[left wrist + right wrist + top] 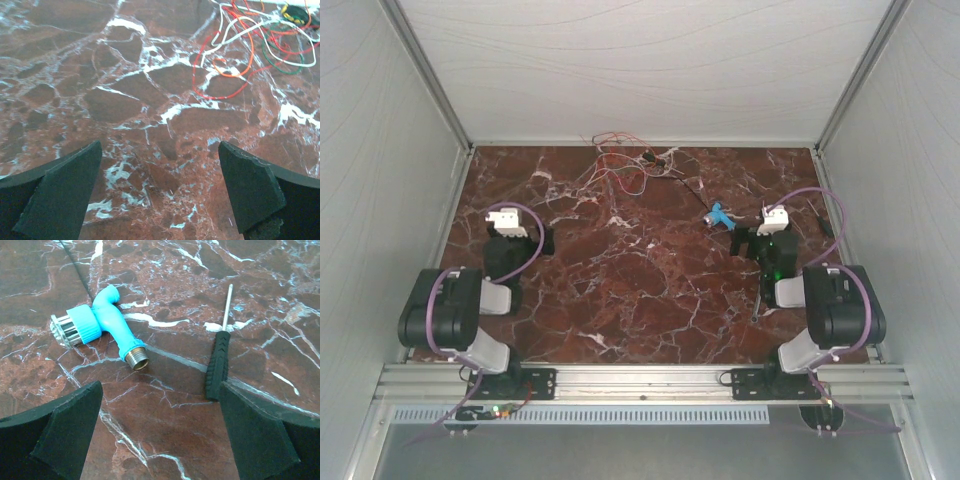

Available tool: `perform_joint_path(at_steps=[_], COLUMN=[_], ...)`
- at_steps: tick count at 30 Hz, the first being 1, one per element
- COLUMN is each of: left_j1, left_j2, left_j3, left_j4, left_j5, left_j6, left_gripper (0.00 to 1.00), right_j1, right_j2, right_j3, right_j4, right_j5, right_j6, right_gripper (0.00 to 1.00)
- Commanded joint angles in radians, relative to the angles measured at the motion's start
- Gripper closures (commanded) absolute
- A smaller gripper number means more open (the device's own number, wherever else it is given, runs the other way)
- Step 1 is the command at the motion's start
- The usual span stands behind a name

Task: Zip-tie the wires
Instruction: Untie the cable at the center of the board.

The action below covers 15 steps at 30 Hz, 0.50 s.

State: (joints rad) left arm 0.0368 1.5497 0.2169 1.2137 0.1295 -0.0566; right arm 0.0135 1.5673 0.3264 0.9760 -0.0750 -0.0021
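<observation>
One tangle of wires [623, 160] lies at twelve o'clock. One zip tie [688, 187], one blue tap [102, 322] and one screwdriver [218, 365] lie at two. The left gripper [159, 155] and right gripper [160, 395] both have their fingers apart.

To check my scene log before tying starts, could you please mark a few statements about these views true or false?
1. The left claw and the right claw are both open and empty. True.
2. The left claw grips the wires. False: they lie farther ahead, untouched.
3. A blue tap lies ahead of the right claw. True.
4. The screwdriver stands upright. False: it lies flat on the marble.
</observation>
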Motion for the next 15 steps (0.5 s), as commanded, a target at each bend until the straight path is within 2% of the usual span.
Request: perform_joint_path(at_steps=[1, 5, 8, 12, 15], left_j1=[-0.019, -0.031, -0.029, -0.010, 0.034], left_j2=[-0.140, -0.354, -0.480, -0.543, -0.556], left_j3=[0.027, 0.143, 0.254, 0.436, 0.504], left_j4=[-0.050, -0.398, -0.613, -0.948, -1.114], left_j5=[-0.123, -0.231, -0.224, -0.206, -0.151], left_j6=[-0.016, -0.161, -0.250, -0.325, -0.435], left_gripper=[0.00, 0.00, 0.00, 0.00, 0.00], right_j1=[0.041, 0.078, 0.083, 0.082, 0.071], right_j2=[-0.156, -0.331, -0.406, -0.428, -0.428], right_j3=[0.069, 0.192, 0.337, 0.535, 0.578], right_j4=[-0.143, -0.401, -0.585, -0.825, -0.892], right_j5=[0.081, 0.129, 0.138, 0.088, 0.055], right_j6=[-0.023, -0.007, 0.047, 0.153, 0.352], right_gripper=[0.02, 0.02, 0.02, 0.02, 0.02])
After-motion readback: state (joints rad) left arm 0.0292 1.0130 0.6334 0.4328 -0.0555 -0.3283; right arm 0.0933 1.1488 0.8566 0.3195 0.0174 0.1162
